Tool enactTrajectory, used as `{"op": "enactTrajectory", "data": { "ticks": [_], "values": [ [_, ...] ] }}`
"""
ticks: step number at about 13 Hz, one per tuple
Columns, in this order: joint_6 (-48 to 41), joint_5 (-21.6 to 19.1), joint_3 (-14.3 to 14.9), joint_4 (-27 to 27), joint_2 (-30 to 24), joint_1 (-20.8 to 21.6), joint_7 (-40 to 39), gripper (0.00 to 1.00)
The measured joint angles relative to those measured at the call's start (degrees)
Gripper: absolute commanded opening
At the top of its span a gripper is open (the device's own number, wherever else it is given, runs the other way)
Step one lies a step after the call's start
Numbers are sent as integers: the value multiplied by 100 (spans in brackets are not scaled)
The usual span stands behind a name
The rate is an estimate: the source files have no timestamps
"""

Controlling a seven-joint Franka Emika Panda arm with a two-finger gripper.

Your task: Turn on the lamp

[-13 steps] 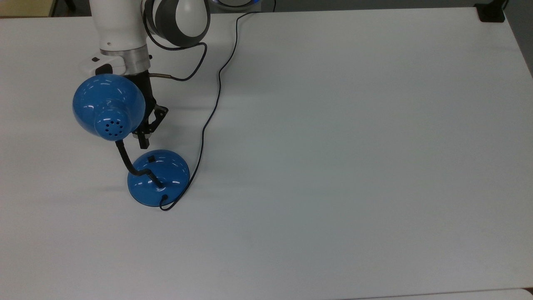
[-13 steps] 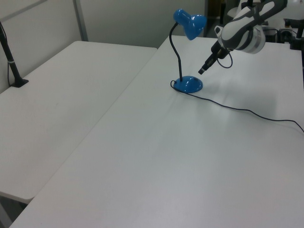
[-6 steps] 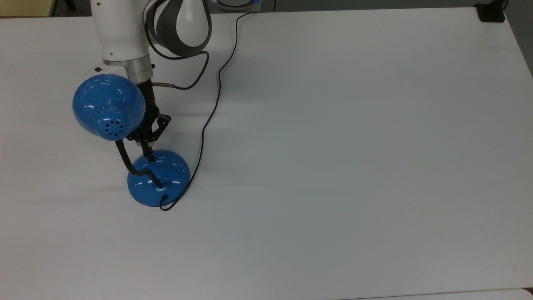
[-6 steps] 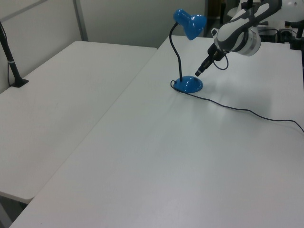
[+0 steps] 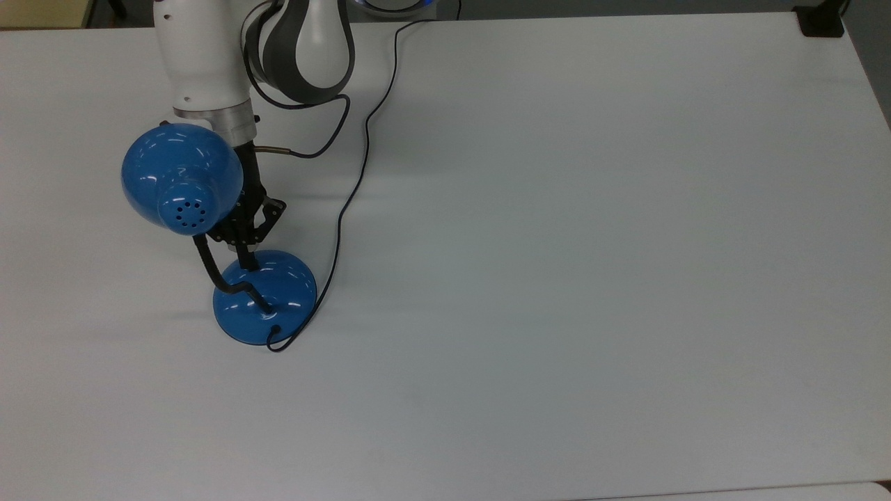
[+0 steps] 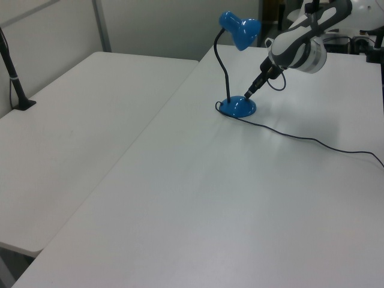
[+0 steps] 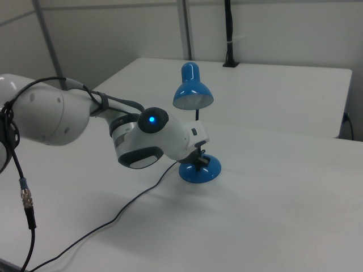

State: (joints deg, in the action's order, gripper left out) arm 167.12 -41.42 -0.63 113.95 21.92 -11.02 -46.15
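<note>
The lamp stands on the white table with its blue dome shade over a black gooseneck and a round blue base. The left view shows the shade high above the base. My gripper is shut, its fingers together in one black tip. That tip rests on the top edge of the base, covering the spot where the black switch sits. In the left view the gripper touches the base's right side. The right view has the gripper just above the base, under the shade.
The lamp's thin black cord runs from the base's rim across the table to the far edge. A second white table stands at the left view's left. A black post is clamped at its edge.
The gripper has come down and toward the lamp's base. Its tip went from hovering beside the base to resting on the switch spot. The lamp has not moved.
</note>
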Motion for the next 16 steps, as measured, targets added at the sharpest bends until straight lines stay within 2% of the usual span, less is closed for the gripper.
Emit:
{"op": "enactTrajectory", "data": {
  "ticks": [16],
  "values": [
    [-96, 0, -11, -79, 37, 9, -83, 0]
  ]
}}
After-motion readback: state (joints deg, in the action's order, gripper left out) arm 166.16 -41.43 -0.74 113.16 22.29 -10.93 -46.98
